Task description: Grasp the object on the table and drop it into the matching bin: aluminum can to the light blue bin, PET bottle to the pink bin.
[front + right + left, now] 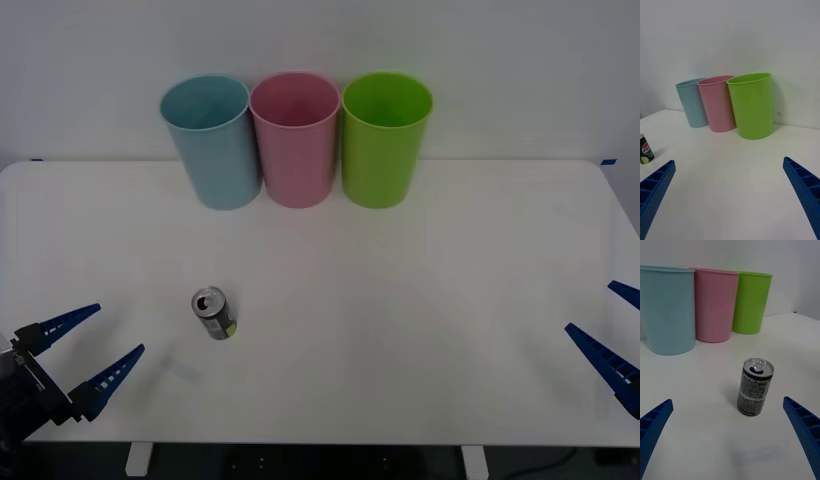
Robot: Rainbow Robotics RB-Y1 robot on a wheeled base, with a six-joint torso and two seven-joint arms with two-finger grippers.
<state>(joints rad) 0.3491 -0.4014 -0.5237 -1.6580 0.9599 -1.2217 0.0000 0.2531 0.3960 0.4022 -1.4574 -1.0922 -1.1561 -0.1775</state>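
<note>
On smooth white table (pixel 400 300): cylindrical metal can (pixel 212 314) upright; ribbed left gripper (pixel 88 348) spread, right gripper (pixel 612 322) spread.

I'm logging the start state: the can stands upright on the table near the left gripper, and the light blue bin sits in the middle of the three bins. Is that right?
Not quite. The front view shows the light blue bin at the row's left end; the pink bin is in the middle. The can does stand upright on the table near the open left gripper.

Bright, even light; soft shadows
</note>
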